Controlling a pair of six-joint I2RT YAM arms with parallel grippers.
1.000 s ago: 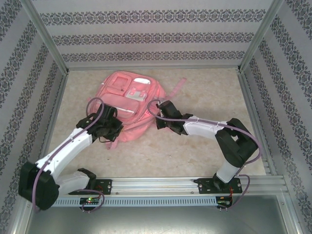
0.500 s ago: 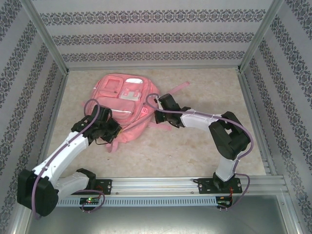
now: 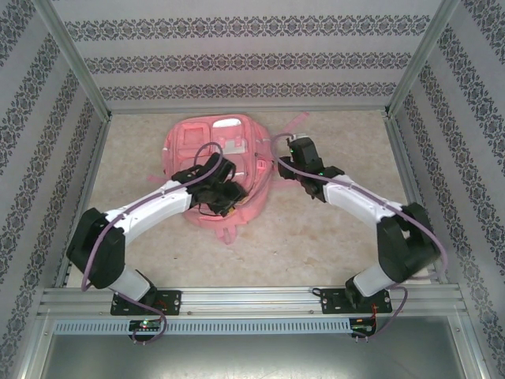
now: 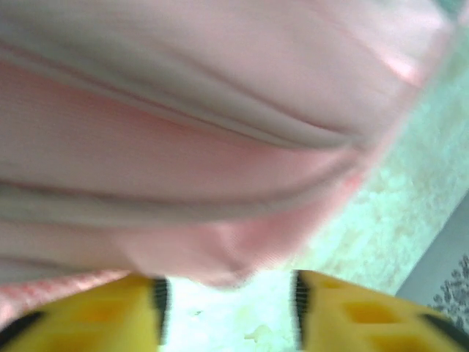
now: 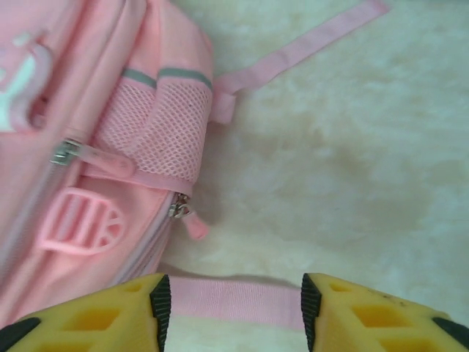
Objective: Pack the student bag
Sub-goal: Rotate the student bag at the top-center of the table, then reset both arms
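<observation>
Swung to the right since a second ago, both arms now flank the student bag [image 3: 207,146], which has itself turned squarer and slid a little farther back; it lies flat, pockets up, on the far middle of the tabletop [image 3: 339,229]. The left gripper [image 3: 225,193] hangs over the bag's near half, its jaws spread, with pink fabric bulging just beyond their tips. The right gripper [image 3: 304,151] sits just beside the bag's right flank, near the mesh side pocket [image 5: 157,125]; its jaws are spread too, and a loose pink strap [image 5: 234,301] lies across the gap, not pinched.
</observation>
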